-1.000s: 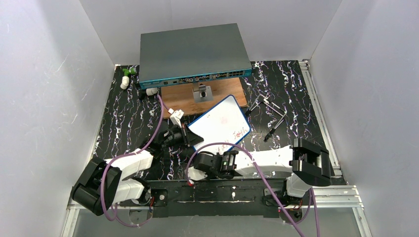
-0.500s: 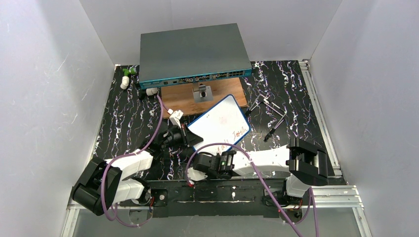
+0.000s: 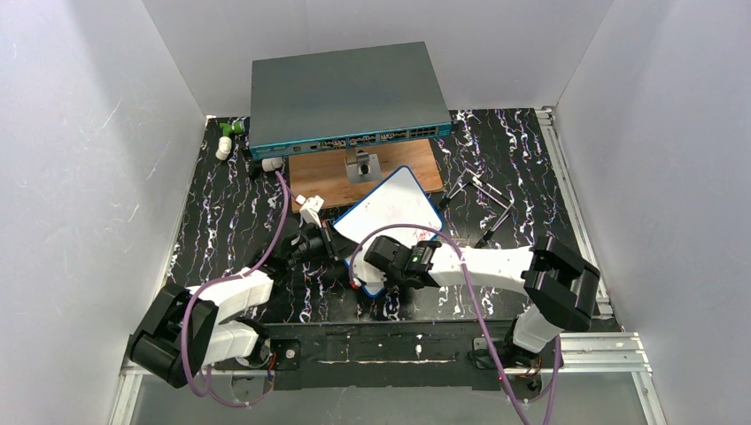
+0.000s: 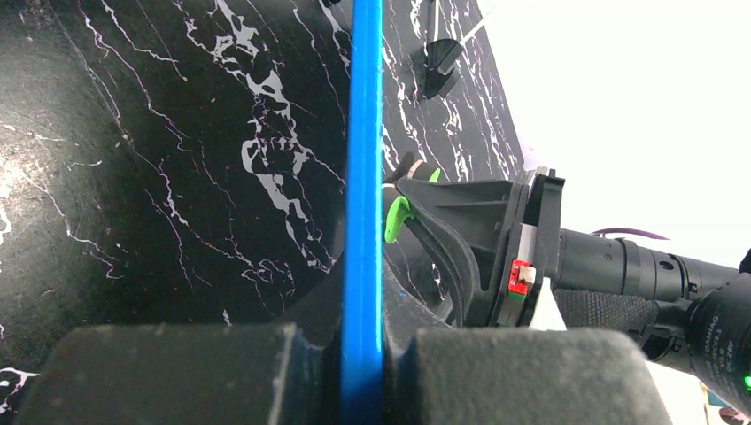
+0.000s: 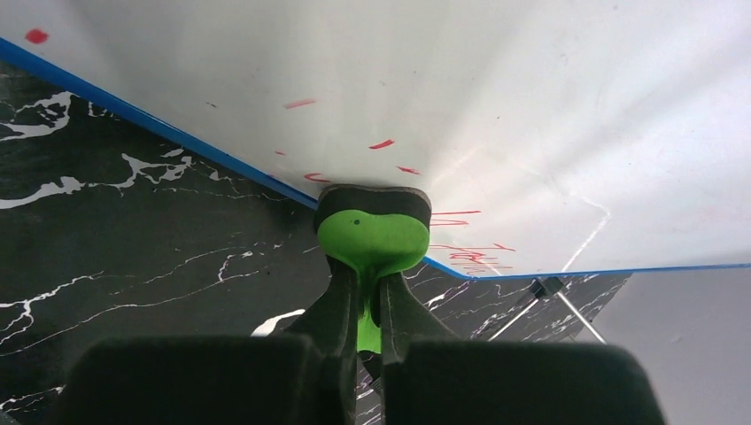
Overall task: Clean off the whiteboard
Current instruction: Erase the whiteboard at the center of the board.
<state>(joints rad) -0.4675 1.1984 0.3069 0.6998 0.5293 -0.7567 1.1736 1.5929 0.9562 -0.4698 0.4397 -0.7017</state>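
Observation:
The whiteboard (image 3: 397, 205) is white with a thin blue frame and sits tilted near the table's middle. Red handwriting remains near its lower edge (image 5: 460, 252). My left gripper (image 3: 329, 241) is shut on the board's left edge; in the left wrist view the blue frame (image 4: 363, 177) runs straight up from between the left gripper's (image 4: 363, 354) jaws. My right gripper (image 3: 376, 257) is shut on a green eraser (image 5: 372, 235), whose dark pad presses on the board's near edge. The eraser (image 4: 396, 217) also shows beside the frame.
A large grey-teal network switch (image 3: 345, 97) stands at the back, with a brown wooden board (image 3: 323, 177) in front of it. Thin metal rods (image 3: 483, 202) lie right of the whiteboard. Small white and green parts (image 3: 227, 135) sit at the back left. White walls enclose the table.
My right arm has swung from the near edge forward onto the whiteboard's lower part with the eraser. The board has shifted slightly to the left. The left gripper keeps its hold.

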